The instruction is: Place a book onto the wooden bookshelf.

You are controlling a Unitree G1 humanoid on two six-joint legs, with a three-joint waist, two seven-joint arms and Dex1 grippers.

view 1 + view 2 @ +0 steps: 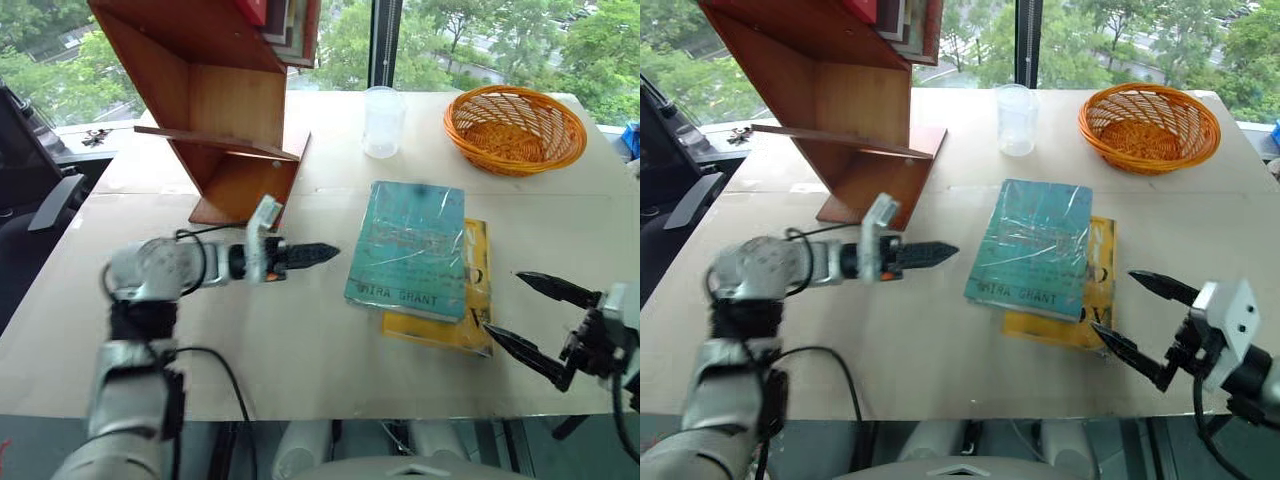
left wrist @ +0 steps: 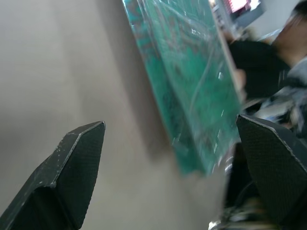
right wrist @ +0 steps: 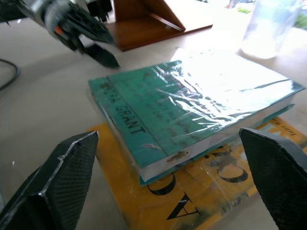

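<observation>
At far left we see the wooden bookshelf [image 1: 215, 110] tilted on the table [image 1: 300, 340]. Our left gripper [image 1: 318, 253] points at the book [image 1: 408, 248] from just beside it, fingers spread wide, holding nothing. The teal book — "MIRA GRANT" on its near edge — lies flat on a yellow book [image 1: 470, 325]. Right of them, our right gripper [image 1: 524, 318] gapes empty. The right wrist view reads "GRANT" along the spine — and large dark letters on yellow.
</observation>
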